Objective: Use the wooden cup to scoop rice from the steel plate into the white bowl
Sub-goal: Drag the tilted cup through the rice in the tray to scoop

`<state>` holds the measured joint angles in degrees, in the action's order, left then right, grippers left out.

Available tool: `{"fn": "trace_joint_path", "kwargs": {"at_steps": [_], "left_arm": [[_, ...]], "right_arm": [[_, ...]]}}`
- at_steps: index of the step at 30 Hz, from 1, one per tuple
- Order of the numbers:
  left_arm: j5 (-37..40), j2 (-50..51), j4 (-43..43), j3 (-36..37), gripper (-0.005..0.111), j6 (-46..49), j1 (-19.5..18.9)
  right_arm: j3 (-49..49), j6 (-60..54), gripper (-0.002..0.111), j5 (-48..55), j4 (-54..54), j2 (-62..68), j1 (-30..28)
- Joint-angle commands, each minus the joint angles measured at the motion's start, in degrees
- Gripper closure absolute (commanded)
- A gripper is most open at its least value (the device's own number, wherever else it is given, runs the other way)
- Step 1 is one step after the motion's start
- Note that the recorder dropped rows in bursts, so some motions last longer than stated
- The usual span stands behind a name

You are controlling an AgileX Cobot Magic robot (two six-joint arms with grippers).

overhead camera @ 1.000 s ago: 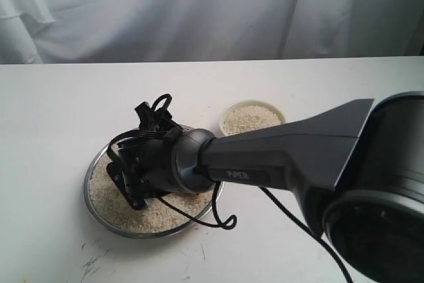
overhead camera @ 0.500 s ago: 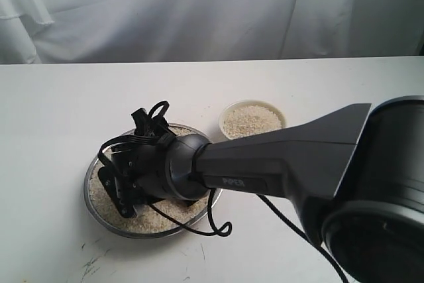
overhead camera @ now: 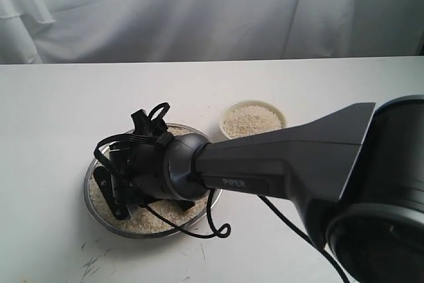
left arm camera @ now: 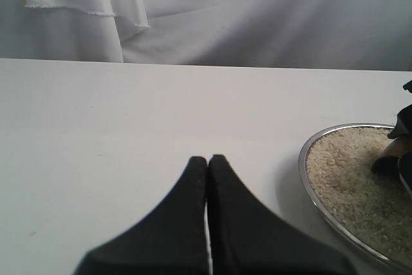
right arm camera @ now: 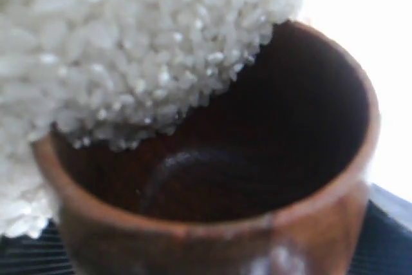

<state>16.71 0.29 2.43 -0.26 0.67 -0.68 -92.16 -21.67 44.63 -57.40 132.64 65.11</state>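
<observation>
Steel, wood, ceramic and grain: we enter 6 items, all on or over a white table (overhead camera: 59, 111).

Item 1, the steel plate (left arm camera: 301, 162): wide and shallow, lying flat toward the left of the exterior view.

Item 2, the rice (overhead camera: 165, 220): spread over the plate's floor. A second lot fills item 3.

Item 3, the white bowl (overhead camera: 252, 103): upright, near the plate's far right side. The arm covers the space between them, so we cannot tell whether they touch.

Item 4, the wooden cup (right arm camera: 270, 140): we record it in the right wrist view and, in part, at the right edge of the left wrist view. It is tipped with its mouth pushed into the rice in the plate. Grains are banked across part of the rim and spill onto the dark inner wall, most of which is bare. In the exterior view the wrist hides it.

Item 5, the right gripper (overhead camera: 112, 195): extended across to the left half of the plate, low over the grain. Its ribbed black pads (right arm camera: 26, 259) show at either side of the cup's outer wall, and we take it as clamped on the cup.

Item 6, the left gripper (left arm camera: 207, 162): fingers pressed together with no gap, hanging over the table beside the plate's rim and clear of it.

Sundries: a black cable (overhead camera: 218, 226) looping off the right arm past the plate's near edge, and white drapery (overhead camera: 165, 11) behind the table.
</observation>
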Motion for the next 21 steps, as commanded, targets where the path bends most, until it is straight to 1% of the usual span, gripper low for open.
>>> {"fn": "trace_joint_path", "kwargs": {"at_steps": [1, 21], "left_arm": [[-0.36, -0.29, 0.04, 0.26, 0.107, -0.18, 0.09], [-0.36, -0.29, 0.04, 0.26, 0.107, -0.18, 0.09]], "right_arm": [[0.04, 0.57, 0.108, -2.41, 2.92, -0.55, 0.44], [0.04, 0.68, 0.108, -9.65, 5.92, -0.55, -1.62]]}}
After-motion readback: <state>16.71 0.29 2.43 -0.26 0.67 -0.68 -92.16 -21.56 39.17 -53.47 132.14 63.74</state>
